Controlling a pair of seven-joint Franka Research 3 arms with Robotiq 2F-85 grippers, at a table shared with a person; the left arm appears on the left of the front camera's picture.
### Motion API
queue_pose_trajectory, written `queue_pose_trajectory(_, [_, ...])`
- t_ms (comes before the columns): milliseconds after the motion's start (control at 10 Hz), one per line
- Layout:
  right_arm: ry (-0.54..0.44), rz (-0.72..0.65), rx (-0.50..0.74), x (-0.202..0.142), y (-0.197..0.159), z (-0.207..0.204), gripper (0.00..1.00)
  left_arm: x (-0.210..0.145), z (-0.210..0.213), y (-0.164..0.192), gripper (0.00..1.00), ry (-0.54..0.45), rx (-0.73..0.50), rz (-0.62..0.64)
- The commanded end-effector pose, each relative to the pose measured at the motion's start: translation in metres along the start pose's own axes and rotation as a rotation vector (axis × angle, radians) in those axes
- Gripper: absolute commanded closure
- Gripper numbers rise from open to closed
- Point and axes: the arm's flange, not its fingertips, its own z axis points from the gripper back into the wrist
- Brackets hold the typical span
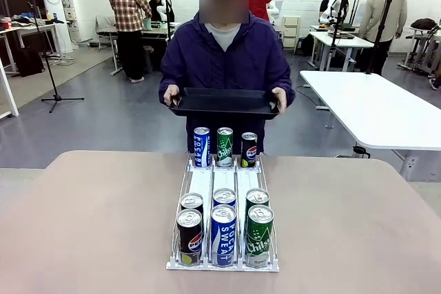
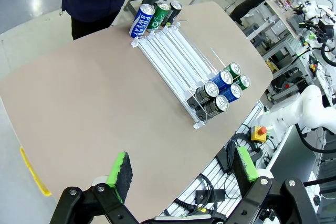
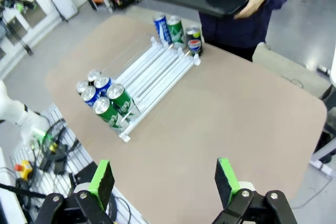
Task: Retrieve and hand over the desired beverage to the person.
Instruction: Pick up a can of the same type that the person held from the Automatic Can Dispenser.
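A white three-lane rack (image 1: 224, 178) lies along the middle of the brown table (image 1: 89, 225). At its near end stand two rows of cans: black Pepsi (image 1: 189, 235), blue Pocari Sweat (image 1: 222, 233), green Chilsung (image 1: 259, 233). At its far end stand a blue can (image 1: 201, 147), a green can (image 1: 224, 146) and a black can (image 1: 249, 149). Behind them the person (image 1: 224, 60) in a purple jacket holds a black tray (image 1: 224, 101) with both hands. My left gripper (image 2: 184, 174) hangs open high above the table, well back from the rack (image 2: 173, 56). My right gripper (image 3: 164, 182) is open too, far from the rack (image 3: 152, 72).
A white table (image 1: 379, 108) stands at the right behind the person, a tripod (image 1: 55, 94) at the left. Other people work at benches in the background. Cables and an emergency-stop box (image 2: 259, 132) sit below the table's near edge. Bare tabletop flanks the rack.
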Motion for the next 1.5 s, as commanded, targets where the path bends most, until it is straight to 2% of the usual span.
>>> queue_pose_trajectory(0, [0.192, -0.006, -0.017, 0.046, 0.031, -0.039, 0.00, 0.000, 0.002, 0.001, 0.00, -0.012, -0.018, -0.016])
queue_pose_trajectory(100, [0.296, -0.057, -0.036, 0.078, 0.056, -0.071, 0.00, 0.000, 0.002, 0.001, 0.00, -0.012, -0.018, -0.016])
queue_pose_trajectory(300, [0.399, -0.212, -0.136, 0.118, 0.099, -0.131, 0.00, 0.000, 0.002, 0.001, 0.00, -0.012, -0.018, -0.016])
queue_pose_trajectory(500, [0.442, -0.322, -0.315, 0.136, 0.132, -0.199, 0.00, 0.000, 0.002, 0.001, 0.00, -0.012, -0.018, -0.016])
queue_pose_trajectory(700, [0.479, -0.406, -0.421, 0.132, 0.150, -0.247, 0.00, 0.000, 0.002, 0.001, 0.00, -0.012, -0.018, -0.016])
queue_pose_trajectory(900, [0.454, -0.489, -0.473, 0.129, 0.152, -0.270, 0.00, 0.000, 0.002, 0.001, 0.00, -0.012, -0.018, -0.016])
queue_pose_trajectory(1000, [0.446, -0.501, -0.461, 0.127, 0.152, -0.274, 0.00, 0.000, 0.002, 0.001, 0.00, -0.012, -0.018, -0.016])
queue_pose_trajectory(1100, [0.444, -0.510, -0.432, 0.127, 0.150, -0.273, 0.00, 0.000, 0.002, 0.001, 0.00, -0.012, -0.018, -0.016])
queue_pose_trajectory(1400, [0.468, -0.478, -0.449, 0.121, 0.151, -0.272, 0.00, 0.000, 0.002, 0.001, 0.00, -0.012, -0.018, -0.016])
